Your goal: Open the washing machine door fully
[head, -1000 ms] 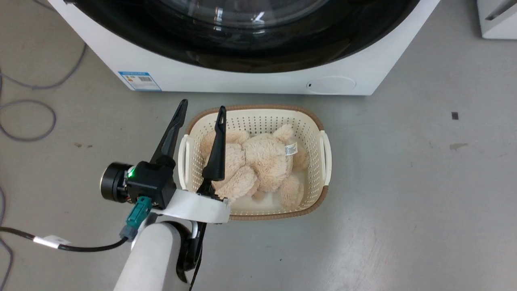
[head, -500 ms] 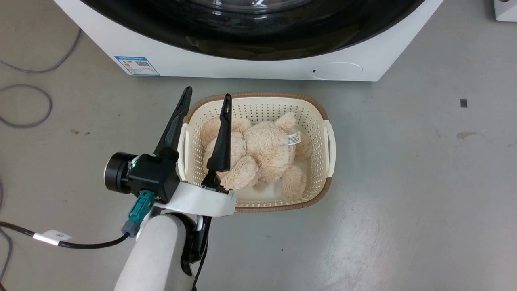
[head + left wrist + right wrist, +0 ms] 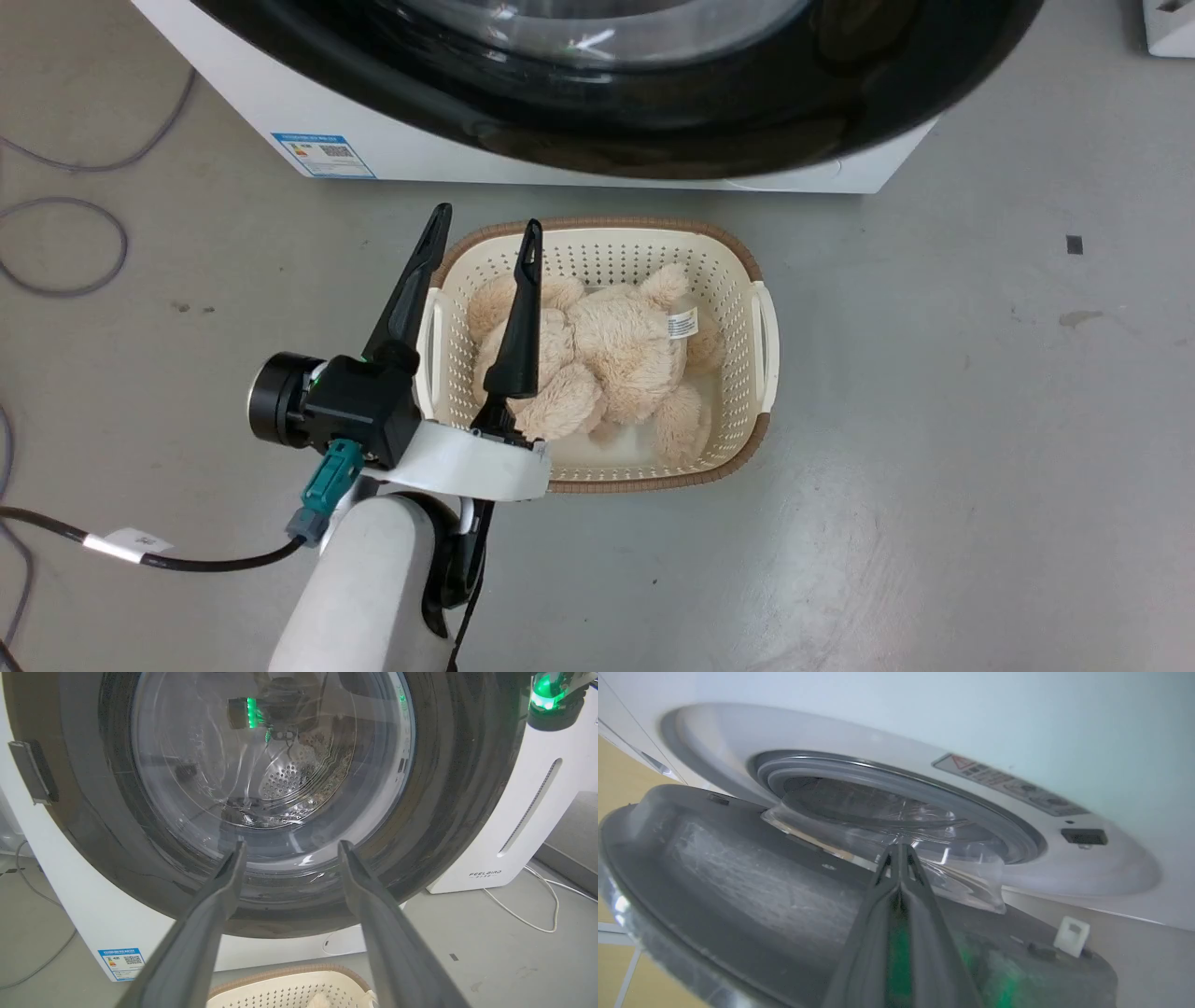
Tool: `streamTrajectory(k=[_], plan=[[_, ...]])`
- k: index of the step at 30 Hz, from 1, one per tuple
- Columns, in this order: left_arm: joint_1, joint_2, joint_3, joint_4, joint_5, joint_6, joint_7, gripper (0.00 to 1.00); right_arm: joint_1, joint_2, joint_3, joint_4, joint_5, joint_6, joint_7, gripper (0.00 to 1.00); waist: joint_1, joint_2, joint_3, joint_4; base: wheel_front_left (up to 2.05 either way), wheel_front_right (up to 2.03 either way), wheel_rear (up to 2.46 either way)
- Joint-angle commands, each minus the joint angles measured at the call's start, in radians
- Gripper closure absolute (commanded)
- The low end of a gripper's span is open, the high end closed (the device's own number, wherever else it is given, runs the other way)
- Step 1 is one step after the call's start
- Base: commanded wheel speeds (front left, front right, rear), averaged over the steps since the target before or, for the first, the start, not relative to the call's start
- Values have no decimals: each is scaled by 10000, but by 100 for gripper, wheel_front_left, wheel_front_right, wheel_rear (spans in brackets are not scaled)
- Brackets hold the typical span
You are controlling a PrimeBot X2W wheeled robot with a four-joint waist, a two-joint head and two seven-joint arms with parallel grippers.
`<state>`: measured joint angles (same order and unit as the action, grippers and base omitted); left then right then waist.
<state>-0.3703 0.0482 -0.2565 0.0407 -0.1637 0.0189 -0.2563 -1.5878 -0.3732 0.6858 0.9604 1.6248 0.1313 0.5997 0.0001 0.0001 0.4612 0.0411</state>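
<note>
**Washer door cracked open, most of the swing left to do**

Nearest me, my left gripper (image 3: 487, 219) hangs with its fingers spread wide and nothing between them, over the nine o'clock rim of the laundry basket (image 3: 597, 227), where a plush bear (image 3: 625, 364) lies. Beyond it at twelve o'clock, the washing machine door (image 3: 747, 121) stands ajar from the white washing machine (image 3: 280, 103), its free edge jutting past the cabinet toward one o'clock. My right gripper (image 3: 899, 848) is pinched fully together and empty, tucked behind the door by the glass bowl window (image 3: 840, 835); whether it touches, I cannot tell. The grey gasket (image 3: 878, 770) shows beyond. I judge the latch released and the wide swing outstanding.
</note>
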Motion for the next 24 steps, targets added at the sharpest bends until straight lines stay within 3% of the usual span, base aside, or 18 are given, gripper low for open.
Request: streamTrajectory(k=[1, 13, 24], plan=[[-158, 20, -28, 19, -48, 48, -55, 0, 284, 146, 74, -108, 0, -6, 125, 100, -1, -1, -34, 15, 0, 0, 0], [-21, 20, 8, 190, -98, 33, -55, 0, 1198, -23, 143, -681, 423, -6, 982, 100, -1, -1, -495, 90, 0, 0, 0], [570, 20, 221, 555, 11, -91, -55, 0, 3079, -13, 60, -1901, 1259, -6, 1436, 100, -1, -1, -1630, 167, 0, 0, 0]])
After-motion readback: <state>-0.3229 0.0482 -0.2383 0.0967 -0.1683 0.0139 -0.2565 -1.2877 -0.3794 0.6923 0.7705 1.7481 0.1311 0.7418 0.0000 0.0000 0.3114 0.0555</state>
